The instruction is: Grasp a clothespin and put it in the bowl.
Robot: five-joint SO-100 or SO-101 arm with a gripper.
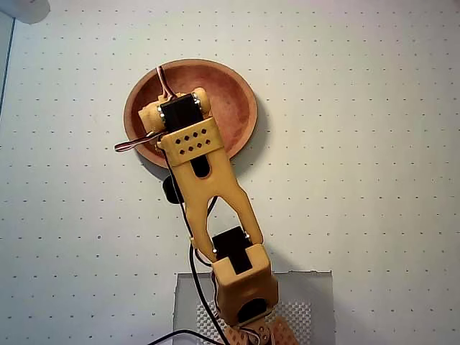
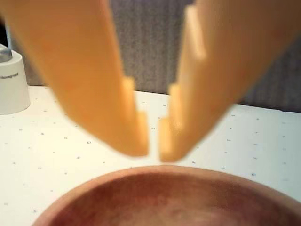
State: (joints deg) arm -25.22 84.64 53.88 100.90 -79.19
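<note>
The reddish-brown wooden bowl (image 1: 233,100) sits on the white dotted table. In the wrist view its rim (image 2: 169,172) fills the bottom. My orange arm reaches from the bottom of the overhead view, and its wrist (image 1: 180,115) hangs over the bowl's left half, hiding the fingers there. In the wrist view my gripper (image 2: 153,148) sits well above the bowl. Its two orange fingertips almost touch, with only a thin slit and nothing between them. No clothespin shows in either view. The part of the bowl under the wrist is hidden.
A white device (image 2: 11,80) stands on the table's far left beyond the bowl; it also shows in the overhead view (image 1: 29,8). A grey mat (image 1: 316,295) lies under the arm's base. A grey wall (image 2: 150,42) backs the table.
</note>
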